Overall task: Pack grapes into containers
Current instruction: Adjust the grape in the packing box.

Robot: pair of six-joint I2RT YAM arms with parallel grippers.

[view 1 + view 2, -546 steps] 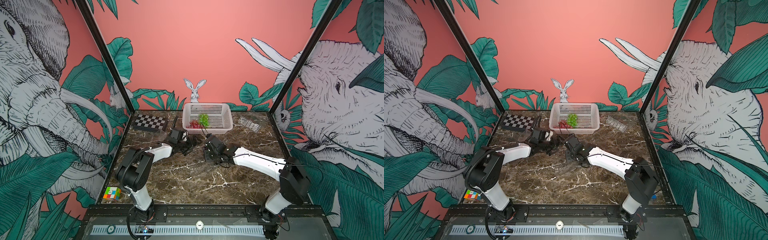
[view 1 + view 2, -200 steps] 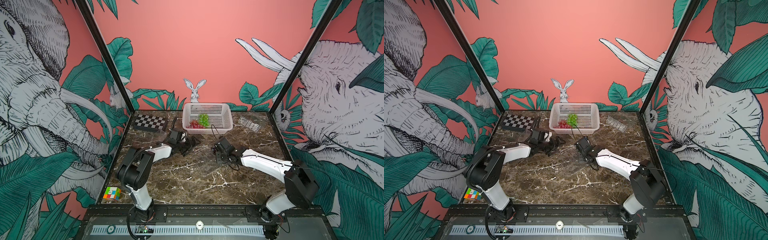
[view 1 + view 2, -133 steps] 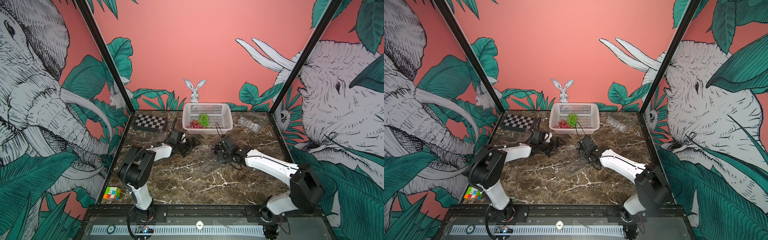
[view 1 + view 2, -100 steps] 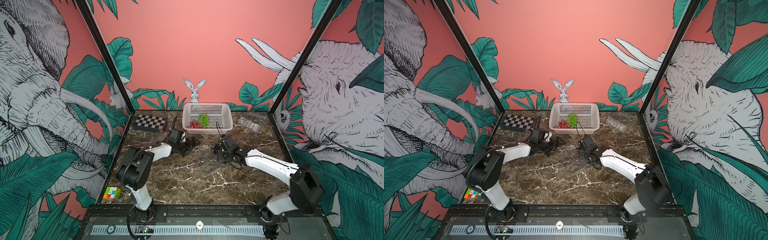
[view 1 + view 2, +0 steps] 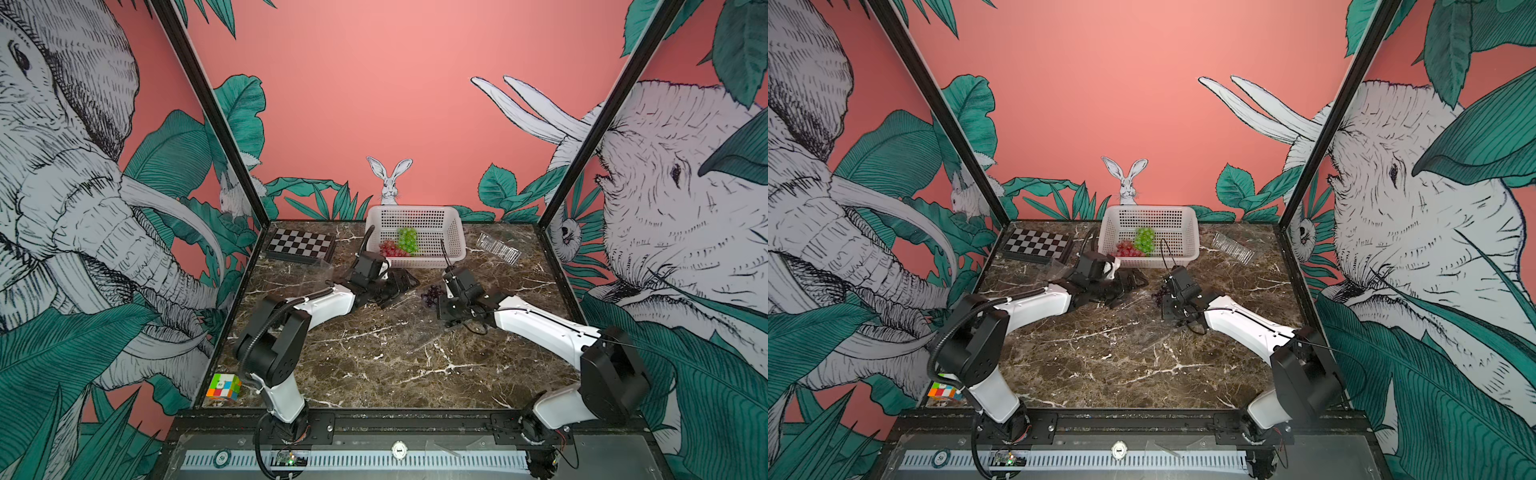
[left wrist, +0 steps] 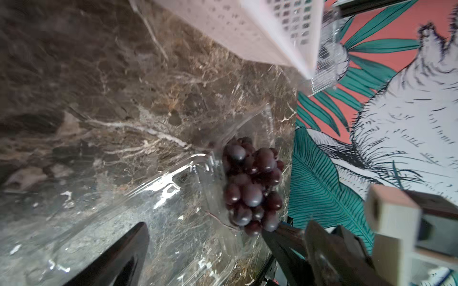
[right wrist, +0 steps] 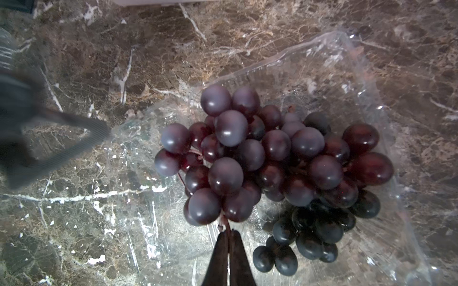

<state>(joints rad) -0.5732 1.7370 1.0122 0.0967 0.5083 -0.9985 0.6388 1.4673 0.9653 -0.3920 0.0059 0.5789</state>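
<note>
A dark purple bunch of grapes (image 7: 267, 158) hangs from its stem, and my right gripper (image 7: 228, 234) is shut on that stem. Under the bunch lies a clear container (image 7: 352, 64) on the marble. I cannot tell whether the berries touch it. In both top views the bunch (image 5: 432, 294) (image 5: 1160, 294) is just left of the right gripper (image 5: 444, 293). My left gripper (image 6: 205, 247) stands open with that container (image 6: 148, 198) lying below and beyond its fingers (image 6: 119, 257). Green grapes (image 5: 407, 239) and red grapes (image 5: 390, 248) lie in the white basket (image 5: 415, 214).
A second clear container (image 5: 498, 249) lies at the back right and a third (image 5: 316, 270) left of the left wrist. A chessboard (image 5: 300, 245) sits at the back left. A colour cube (image 5: 223, 386) stands at the front left corner.
The right gripper has moved a little right, away from the left gripper, and has stayed nearly still over the last half second. The left arm has moved a little up and to the right.
</note>
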